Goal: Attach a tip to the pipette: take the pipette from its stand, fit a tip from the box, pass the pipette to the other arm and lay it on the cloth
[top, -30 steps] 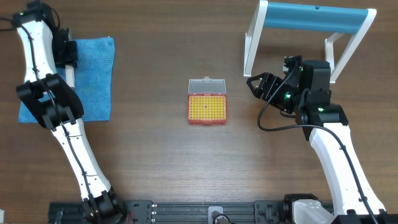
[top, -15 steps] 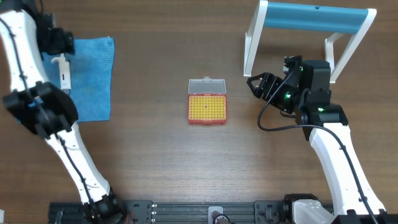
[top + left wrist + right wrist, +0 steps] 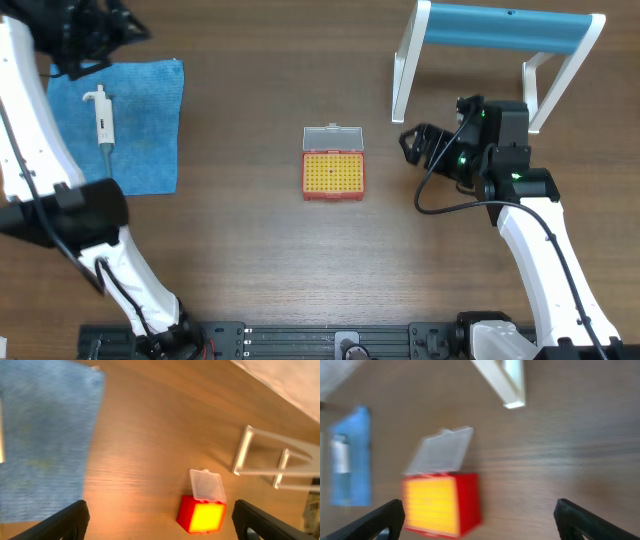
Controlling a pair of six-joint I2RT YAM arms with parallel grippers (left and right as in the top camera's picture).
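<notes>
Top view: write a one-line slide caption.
Pipette lies on the blue cloth; the open tip box sits mid-table.

**Even overhead light on the table; both wrist views smeared**

The top view is bright and evenly lit from above. The wooden table point(image 3: 250, 270) shows no glare, and the tip box point(image 3: 333, 177) casts only a thin, soft shadow. Small green lamps glow on the right arm point(image 3: 525, 230). In the left wrist view a pale sheen crosses the wood beside the blue cloth point(image 3: 40, 435). The cloth's weave is smeared, and the yellow tips in the box bloom into one bright patch. The right wrist view is blurred throughout. Box, cloth and a leg of the stand point(image 3: 502, 380) have soft, streaked edges, and the pipette point(image 3: 340, 457) is a pale smudge.
</notes>
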